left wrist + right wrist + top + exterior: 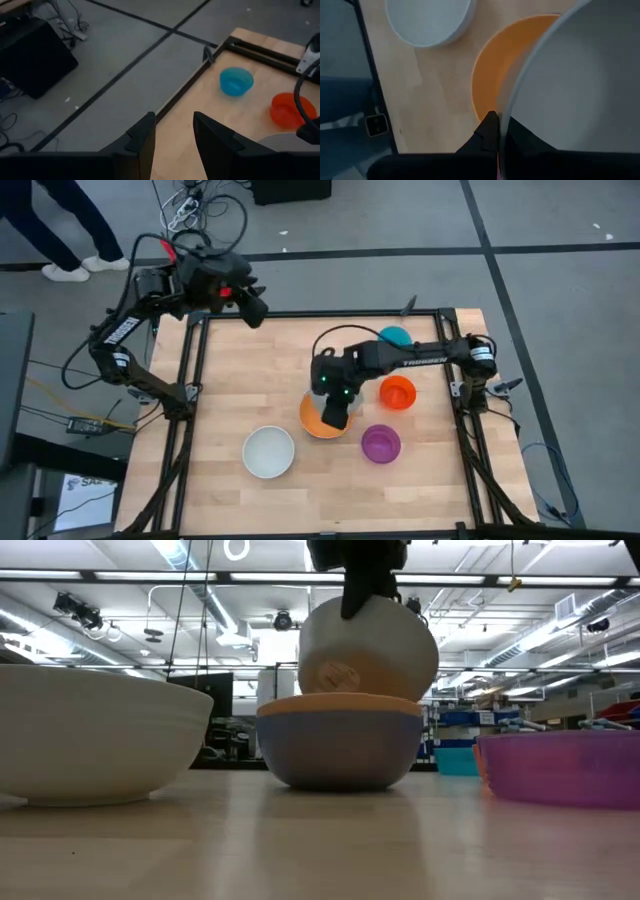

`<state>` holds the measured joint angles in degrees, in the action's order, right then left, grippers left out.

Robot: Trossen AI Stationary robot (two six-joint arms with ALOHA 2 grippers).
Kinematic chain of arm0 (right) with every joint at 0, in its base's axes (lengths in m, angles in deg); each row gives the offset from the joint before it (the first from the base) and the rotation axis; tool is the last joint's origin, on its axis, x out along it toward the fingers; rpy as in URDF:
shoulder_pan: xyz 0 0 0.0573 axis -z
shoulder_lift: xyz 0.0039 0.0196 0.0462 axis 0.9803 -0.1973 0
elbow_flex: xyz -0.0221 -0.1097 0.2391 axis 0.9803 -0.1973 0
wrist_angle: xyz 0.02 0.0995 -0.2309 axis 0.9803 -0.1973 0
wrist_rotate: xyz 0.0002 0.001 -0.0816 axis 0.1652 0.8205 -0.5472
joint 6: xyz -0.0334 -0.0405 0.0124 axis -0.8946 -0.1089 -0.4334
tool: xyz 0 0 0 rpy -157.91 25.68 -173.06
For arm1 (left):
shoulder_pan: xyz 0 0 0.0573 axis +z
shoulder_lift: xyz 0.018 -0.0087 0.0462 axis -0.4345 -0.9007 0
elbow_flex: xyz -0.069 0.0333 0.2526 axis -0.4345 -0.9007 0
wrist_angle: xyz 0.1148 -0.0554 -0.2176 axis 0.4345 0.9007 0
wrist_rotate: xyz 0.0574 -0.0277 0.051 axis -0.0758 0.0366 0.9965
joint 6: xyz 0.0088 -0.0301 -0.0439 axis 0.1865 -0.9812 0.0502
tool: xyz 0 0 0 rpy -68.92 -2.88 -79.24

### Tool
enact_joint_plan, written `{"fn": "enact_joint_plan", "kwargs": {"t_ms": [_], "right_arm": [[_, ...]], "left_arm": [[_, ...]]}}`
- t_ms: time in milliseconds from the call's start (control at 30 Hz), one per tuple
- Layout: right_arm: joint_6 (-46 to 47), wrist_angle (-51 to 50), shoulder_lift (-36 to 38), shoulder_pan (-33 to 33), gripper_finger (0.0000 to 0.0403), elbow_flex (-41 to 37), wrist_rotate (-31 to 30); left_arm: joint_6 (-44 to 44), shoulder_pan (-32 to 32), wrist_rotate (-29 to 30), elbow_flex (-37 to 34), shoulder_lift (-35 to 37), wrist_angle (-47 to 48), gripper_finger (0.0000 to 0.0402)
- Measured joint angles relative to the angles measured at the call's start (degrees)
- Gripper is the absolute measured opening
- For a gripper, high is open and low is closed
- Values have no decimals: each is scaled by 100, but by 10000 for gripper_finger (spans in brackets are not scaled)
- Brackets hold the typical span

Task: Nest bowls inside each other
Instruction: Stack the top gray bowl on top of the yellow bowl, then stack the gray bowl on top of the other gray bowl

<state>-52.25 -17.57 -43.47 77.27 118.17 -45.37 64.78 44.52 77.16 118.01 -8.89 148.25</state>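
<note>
A grey bowl (368, 650) hangs tilted over an orange bowl (316, 422) at the table's middle, with my right gripper (499, 131) shut on it. In the low view the orange rim (340, 703) tops a bluish bowl wall (340, 752). A white bowl (269, 451) stands near the front, a purple one (380, 443) and a red-orange one (398, 392) to the right, and a teal one (396, 336) at the far edge. My left gripper (174, 145) is open above the table's far left corner, with nothing between its fingers. My right gripper pinches the grey bowl's rim (506, 120), one finger inside the bowl and one outside. The fingers come from above, slanting down. The bowl hangs tilted with its underside toward the table's near edge; its lowest edge (345, 692) is level with the orange rim, and I cannot tell whether they touch.
A black metal frame (195, 360) runs along the table's left, far and right edges. Bare wood lies at the left of the table and along its front edge. Cables and a person's feet (85, 268) are on the floor beyond the far left corner.
</note>
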Motion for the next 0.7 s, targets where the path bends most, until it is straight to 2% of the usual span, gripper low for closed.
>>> {"fn": "enact_joint_plan", "kwargs": {"t_ms": [167,533,600,700], "right_arm": [[-22,137,-26,6,16,-36,435],[497,174,-25,-81,138,-37,472],[614,34,24,-81,147,-37,239],[775,-172,218,-4,149,-39,-455]], "left_arm": [[-12,0,-369,-187,0,-250,141],[11,0,-564,-191,7,-379,141],[-35,0,-815,-191,7,-202,141],[-233,0,-1430,-189,7,507,141]]}}
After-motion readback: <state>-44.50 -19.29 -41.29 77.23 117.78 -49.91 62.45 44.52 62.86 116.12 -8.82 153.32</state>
